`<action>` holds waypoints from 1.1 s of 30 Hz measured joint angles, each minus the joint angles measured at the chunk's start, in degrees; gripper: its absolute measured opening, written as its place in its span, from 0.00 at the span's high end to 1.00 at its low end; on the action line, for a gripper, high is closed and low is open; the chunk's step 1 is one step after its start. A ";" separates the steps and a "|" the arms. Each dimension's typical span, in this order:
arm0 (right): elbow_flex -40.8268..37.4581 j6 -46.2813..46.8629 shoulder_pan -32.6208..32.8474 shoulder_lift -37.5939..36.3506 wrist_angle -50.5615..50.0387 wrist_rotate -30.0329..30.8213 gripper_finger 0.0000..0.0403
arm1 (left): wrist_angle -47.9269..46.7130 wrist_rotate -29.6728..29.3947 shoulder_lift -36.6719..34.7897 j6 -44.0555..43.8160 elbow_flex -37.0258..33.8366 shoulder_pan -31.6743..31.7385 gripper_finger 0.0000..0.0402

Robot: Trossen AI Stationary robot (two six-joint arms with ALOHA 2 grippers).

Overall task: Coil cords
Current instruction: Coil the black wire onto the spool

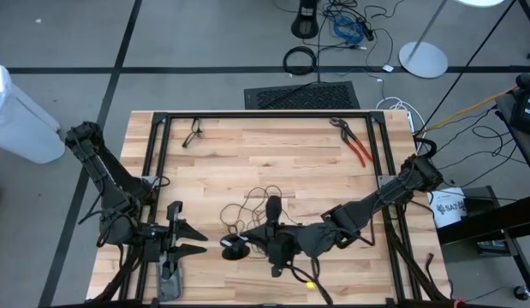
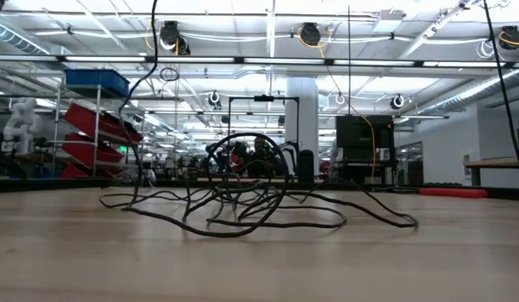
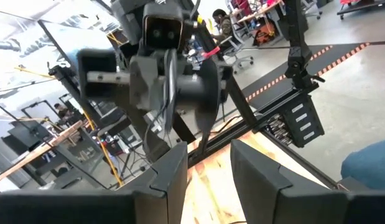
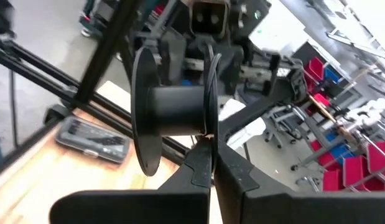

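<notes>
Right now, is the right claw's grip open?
No, the right claw is shut, its fingers pressed together on the rim of the black spool.

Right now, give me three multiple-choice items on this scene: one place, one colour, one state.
1. Where is the thin black cord? A tangled mid-table; B across the pliers; C in the left hand.
2. The metal pliers have handles that are: A blue; B red; C green.
3. The left hand is: A open; B shut on the cord; C shut on the pliers.
Key: A, it lies loose at the middle of the wooden table; B, red grips show; A, its fingers stand apart, empty.
</notes>
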 joint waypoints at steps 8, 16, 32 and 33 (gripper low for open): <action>0.00 -3.33 2.46 -0.73 -0.60 0.11 1.00 | -0.15 0.12 0.00 -9.93 0.00 3.44 0.68; 0.02 -4.43 4.51 -1.91 0.04 7.25 1.00 | -0.19 6.01 0.00 -13.95 0.00 5.53 0.68; 0.11 -7.02 6.57 -2.33 1.57 6.99 1.00 | 15.68 10.16 11.87 -4.36 0.04 10.21 0.54; 0.11 -7.04 6.57 -2.33 1.55 7.01 1.00 | 17.54 10.16 12.87 -3.41 0.04 10.49 0.53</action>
